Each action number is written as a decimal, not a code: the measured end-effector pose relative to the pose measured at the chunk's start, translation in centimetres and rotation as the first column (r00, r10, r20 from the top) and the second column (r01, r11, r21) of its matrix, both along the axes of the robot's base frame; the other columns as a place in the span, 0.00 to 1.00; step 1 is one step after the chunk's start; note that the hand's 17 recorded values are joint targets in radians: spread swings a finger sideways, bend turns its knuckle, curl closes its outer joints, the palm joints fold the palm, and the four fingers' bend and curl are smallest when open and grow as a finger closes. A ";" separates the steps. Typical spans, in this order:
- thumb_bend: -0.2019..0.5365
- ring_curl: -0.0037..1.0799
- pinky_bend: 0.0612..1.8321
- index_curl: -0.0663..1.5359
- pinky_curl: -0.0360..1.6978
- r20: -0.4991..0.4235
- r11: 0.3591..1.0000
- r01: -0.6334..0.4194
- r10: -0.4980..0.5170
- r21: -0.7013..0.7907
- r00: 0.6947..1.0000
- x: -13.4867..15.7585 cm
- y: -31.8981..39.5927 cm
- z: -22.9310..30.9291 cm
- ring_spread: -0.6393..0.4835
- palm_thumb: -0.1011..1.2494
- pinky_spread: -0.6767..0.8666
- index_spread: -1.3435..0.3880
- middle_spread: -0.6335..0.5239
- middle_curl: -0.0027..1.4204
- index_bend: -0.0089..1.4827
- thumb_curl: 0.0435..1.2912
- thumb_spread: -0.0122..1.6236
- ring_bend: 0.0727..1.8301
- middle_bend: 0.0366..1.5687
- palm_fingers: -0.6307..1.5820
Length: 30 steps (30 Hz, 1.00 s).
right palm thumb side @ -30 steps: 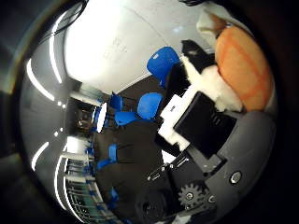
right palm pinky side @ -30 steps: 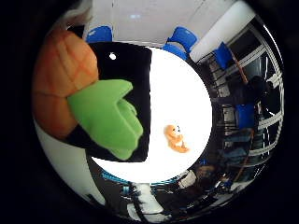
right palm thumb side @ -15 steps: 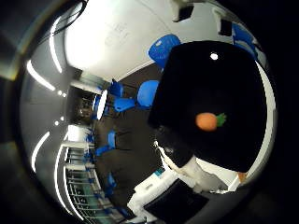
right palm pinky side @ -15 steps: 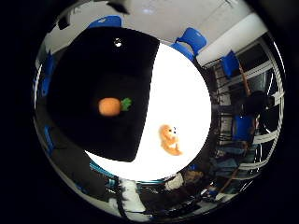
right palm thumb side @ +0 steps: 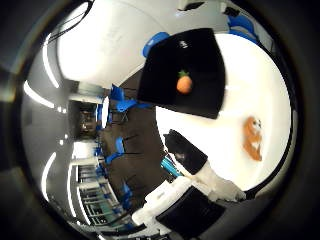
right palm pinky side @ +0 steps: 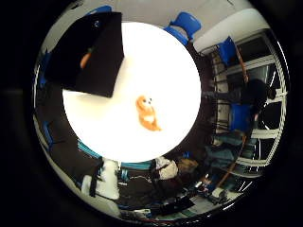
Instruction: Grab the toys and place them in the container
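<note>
So the pineapple toy (right palm thumb side: 184, 83) lies inside the black container (right palm thumb side: 200, 60); the orange plush animal (right palm pinky side: 147, 113) waits just beside it on the counter (right palm pinky side: 161, 61), and the hand (right palm thumb side: 192, 197) grips nothing, though whether its fingers are curled I cannot tell.

— What does the hand (right palm thumb side: 192, 192) look like from the thumb-side palm view?
— White and black parts; blocky white housings with rounded corners, joined one after another; a flat black panel sits below them, framed by a white edge.
— And the fingers (right palm thumb side: 186, 150)?
— One shows a dark, almost black segment, boxy and smooth, running out from a white block; no screws or markings can be made out on it.
— Anything from the little-finger side?
— Only a dark rim around the view; nothing of the body is clear there.
</note>
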<state>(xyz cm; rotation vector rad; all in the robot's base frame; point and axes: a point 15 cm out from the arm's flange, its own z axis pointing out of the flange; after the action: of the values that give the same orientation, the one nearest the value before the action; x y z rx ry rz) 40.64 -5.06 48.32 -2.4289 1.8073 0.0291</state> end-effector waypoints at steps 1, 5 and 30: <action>0.24 0.23 0.23 0.22 0.27 -0.006 1.000 0.021 -0.021 -0.019 1.000 -0.2 -1.2 -0.1 0.76 0.44 0.79 0.55 0.58 0.24 0.11 0.23 0.74 0.19 0.15 0.38; 0.24 0.23 0.24 0.22 0.26 -0.026 0.995 0.091 -0.092 -0.041 0.995 -0.6 -4.3 -0.9 0.77 0.41 0.79 0.59 0.64 0.24 0.11 0.21 0.74 0.20 0.14 0.38; 0.25 0.21 0.30 0.21 0.21 -0.123 0.806 0.587 -0.592 -0.077 0.797 5.0 -6.4 -20.1 0.84 0.34 0.78 0.74 0.78 0.23 0.11 0.19 0.73 0.21 0.12 0.34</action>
<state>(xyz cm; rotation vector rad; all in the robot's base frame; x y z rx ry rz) 45.66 -11.48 28.18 -1.8019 2.5682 0.1185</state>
